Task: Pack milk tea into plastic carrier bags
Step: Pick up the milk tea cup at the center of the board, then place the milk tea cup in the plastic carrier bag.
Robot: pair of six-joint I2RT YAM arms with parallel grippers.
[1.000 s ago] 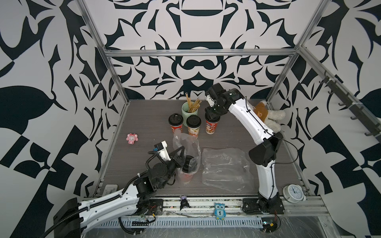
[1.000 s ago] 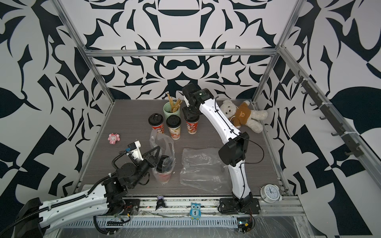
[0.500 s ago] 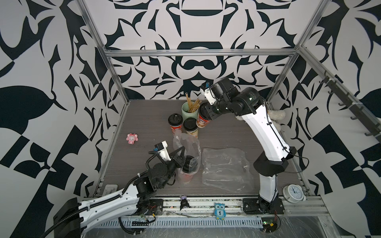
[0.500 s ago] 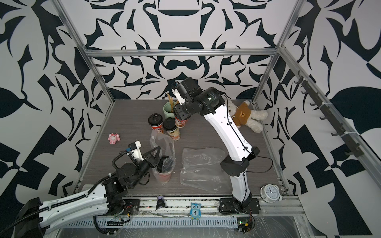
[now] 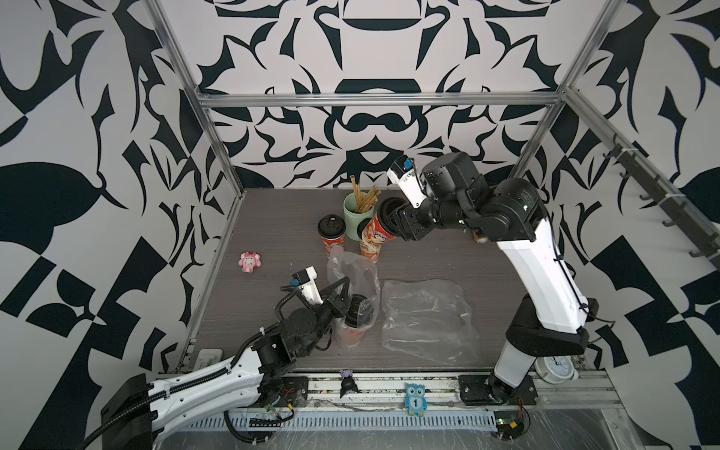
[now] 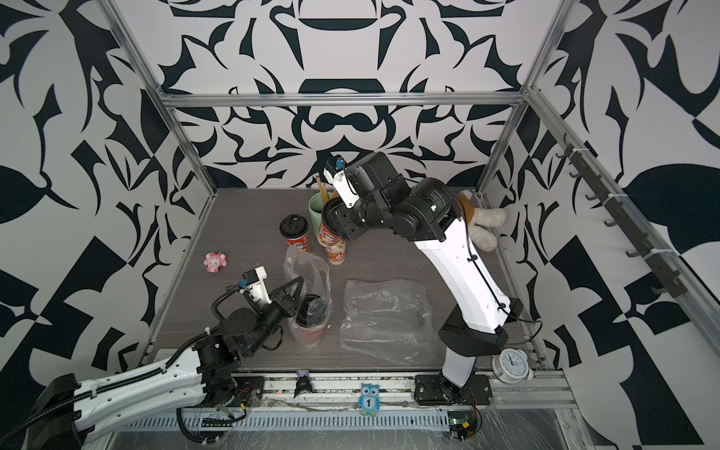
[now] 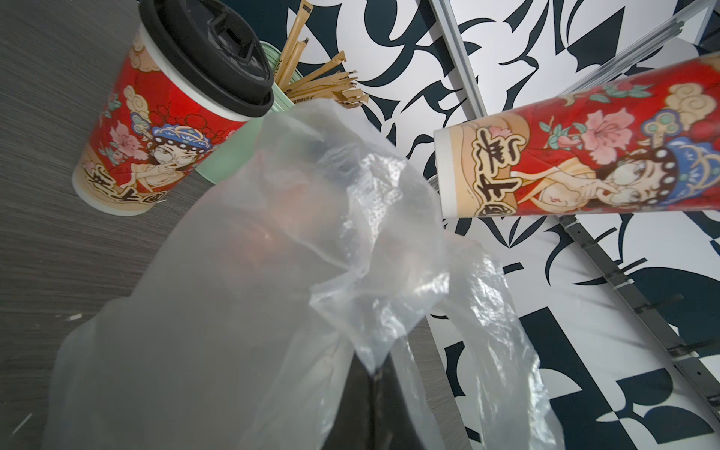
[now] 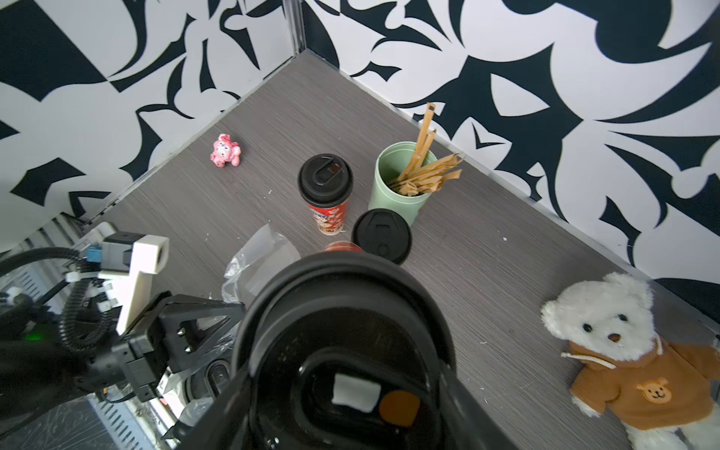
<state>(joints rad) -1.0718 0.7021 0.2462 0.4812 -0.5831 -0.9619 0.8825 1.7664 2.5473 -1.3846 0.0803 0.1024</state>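
Note:
My right gripper (image 5: pixel 392 221) is shut on a red milk tea cup (image 5: pixel 375 230) just under its black lid, holding it tilted in the air above the back of the table. That lid (image 8: pixel 343 350) fills the lower middle of the right wrist view. Two more milk tea cups stand below: one red (image 5: pixel 332 235), one partly behind the held cup (image 5: pixel 369 252). My left gripper (image 5: pixel 346 284) is shut on the rim of an upright plastic carrier bag (image 5: pixel 352 272) with a lidded cup (image 5: pixel 356 313) inside. The film is pinched between its jaws (image 7: pixel 376 389). A second bag (image 5: pixel 424 315) lies flat to the right.
A mint-green cup of sticks (image 5: pixel 350 222) stands behind the cups. A pink toy (image 5: pixel 249 263) lies at the left, a teddy bear (image 6: pixel 481 226) at the back right, a small clock (image 5: pixel 555 366) and an owl tag (image 5: pixel 415 401) on the front rail.
The right arm has lifted its cup off the table and swung it left and forward, tilting it over the standing cups. The left arm and its bag have not moved.

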